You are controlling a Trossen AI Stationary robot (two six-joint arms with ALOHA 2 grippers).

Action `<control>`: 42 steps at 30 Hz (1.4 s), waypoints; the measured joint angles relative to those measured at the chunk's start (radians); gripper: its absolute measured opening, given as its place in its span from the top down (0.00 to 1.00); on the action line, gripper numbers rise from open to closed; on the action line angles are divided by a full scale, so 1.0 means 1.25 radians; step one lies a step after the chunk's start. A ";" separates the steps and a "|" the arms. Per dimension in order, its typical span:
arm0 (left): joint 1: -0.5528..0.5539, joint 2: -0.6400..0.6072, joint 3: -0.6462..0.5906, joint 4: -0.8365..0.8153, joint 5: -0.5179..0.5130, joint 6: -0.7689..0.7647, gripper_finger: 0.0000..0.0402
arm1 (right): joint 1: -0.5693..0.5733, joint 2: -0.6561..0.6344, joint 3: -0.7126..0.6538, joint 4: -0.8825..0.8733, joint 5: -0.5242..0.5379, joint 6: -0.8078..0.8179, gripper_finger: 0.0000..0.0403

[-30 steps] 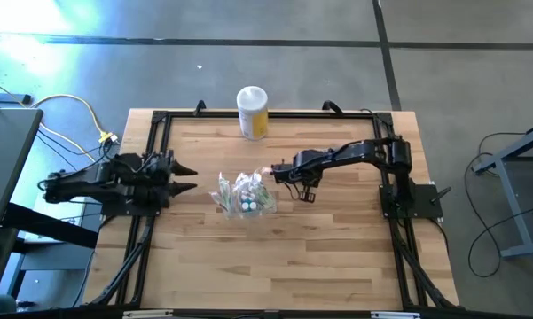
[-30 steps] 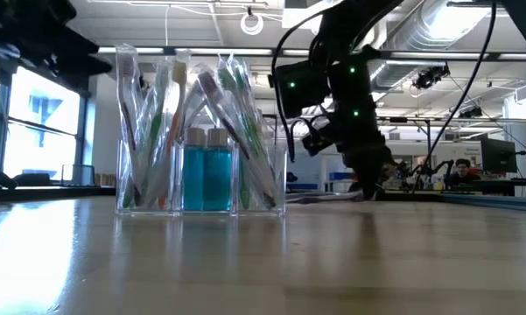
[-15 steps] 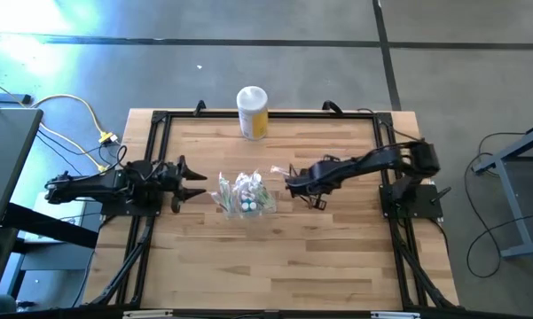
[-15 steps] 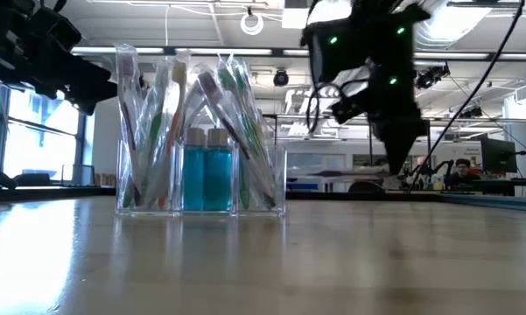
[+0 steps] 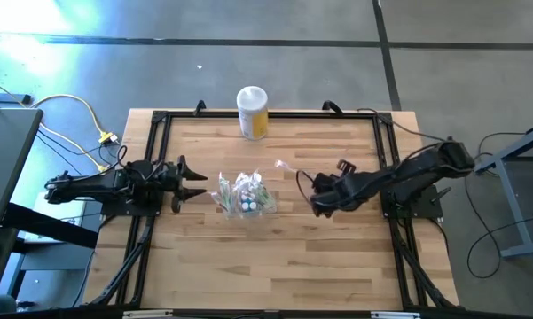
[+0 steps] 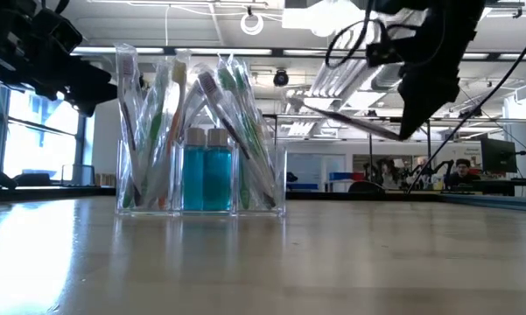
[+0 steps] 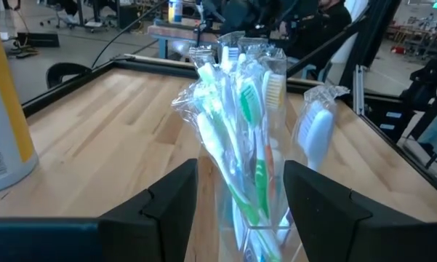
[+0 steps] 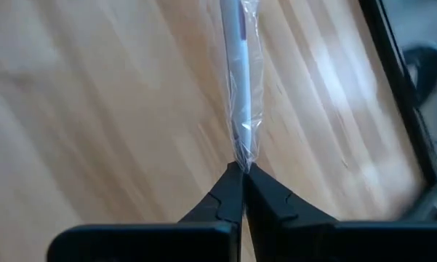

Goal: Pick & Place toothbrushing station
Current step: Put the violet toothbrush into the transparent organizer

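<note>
The toothbrushing station [image 5: 246, 195] is a clear plastic container with wrapped toothbrushes and two blue bottles; its base stands on the wood mid-table, as the low view [image 6: 201, 149] also shows. My left gripper [image 5: 199, 183] is open just left of it, and the station [image 7: 247, 145] stands ahead of the gap between the fingers, untouched. My right gripper [image 5: 309, 190] is to the station's right, raised off the table and shut on a single wrapped toothbrush [image 5: 282, 167]. My right gripper pinches the end of the toothbrush's clear wrapper [image 8: 241, 156] between its two shut fingertips. The toothbrush sticks out sideways from the fingertips. In the low view the toothbrush [image 6: 341, 118] is lifted clear of the table, tilted, and reaches out toward the station.
A yellow jar with a white lid [image 5: 253, 112] stands at the table's far edge, behind the station. A black frame [image 5: 160, 120] runs round the table top. There is bare wood [image 5: 275, 257] in front of the station. People and desks show in the room beyond.
My right gripper has drawn away from the station toward the table's right and near edges and has risen, carrying the wrapped toothbrush clear of the table. My left gripper sank a little beside the station and then kept still. The station has not moved.
</note>
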 joint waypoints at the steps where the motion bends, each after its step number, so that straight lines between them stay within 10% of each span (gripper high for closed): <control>1: 0.000 0.000 0.000 -0.001 0.000 0.000 0.50 | 0.012 -0.008 -0.008 0.025 0.012 0.000 0.99; 17: 0.000 0.000 -0.001 -0.004 0.001 0.000 0.50 | 0.132 -0.024 -0.158 0.777 0.077 -0.360 0.99; 24: 0.000 0.000 -0.002 -0.004 0.001 0.007 0.50 | 0.064 -0.014 -0.300 1.285 -0.187 -0.531 0.99; 42: 0.000 0.000 -0.002 -0.005 0.000 0.043 0.50 | -0.081 0.194 -0.330 1.565 -0.410 -0.467 0.99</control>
